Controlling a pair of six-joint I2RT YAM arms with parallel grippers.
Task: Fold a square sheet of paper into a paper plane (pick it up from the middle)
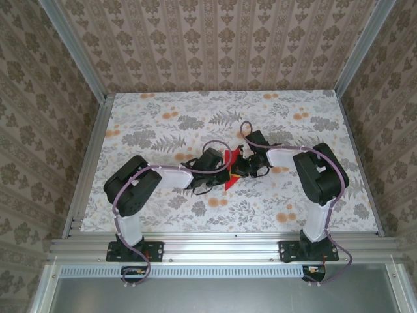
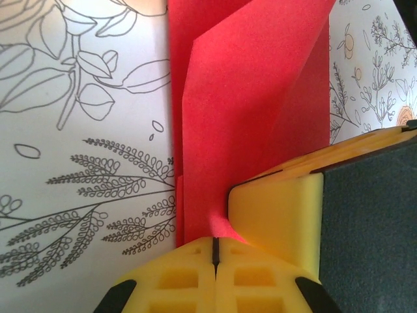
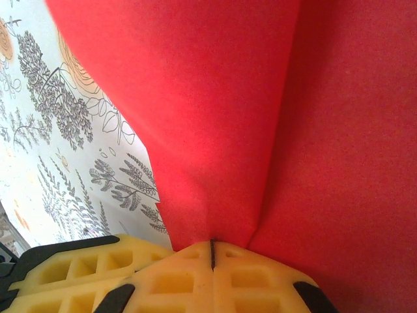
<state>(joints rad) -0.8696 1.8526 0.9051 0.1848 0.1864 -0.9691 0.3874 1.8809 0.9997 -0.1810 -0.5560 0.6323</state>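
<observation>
1. My left gripper (image 2: 214,242) is clenched: the yellow jaws meet along one thin seam, and a lower edge of the square sheet of paper (image 2: 247,111) is nipped in that seam.
2. My right gripper (image 3: 212,253) is clamped on the same red sheet. The paper swells up and away from its closed jaws in two soft lobes with a valley between them.
3. From the top camera, the sheet sits between the two grippers, which stand almost nose to nose near the middle of the bench (image 1: 163,117). I cannot tell whether its lower tip rests on the bench or hangs just clear of it.
4. The left wrist view shows overlapping layers with straight edges and at least one firm crease, so the sheet is partly folded. It is not yet the slim dart of a paper plane.
5. I judge this as mid-fold, with both arms gripping the paper so a flap can be brought over or a crease set.
6. As I see it, the next move needs the two arms working together:
   - One gripper should act as the anchor while the other carries its flap across.
   - The edges must stay lined up.
   - The layers then need pressing flat against the bench.
   - Pulling the arms apart risks tearing such thin paper, so any tension should stay light.
</observation>
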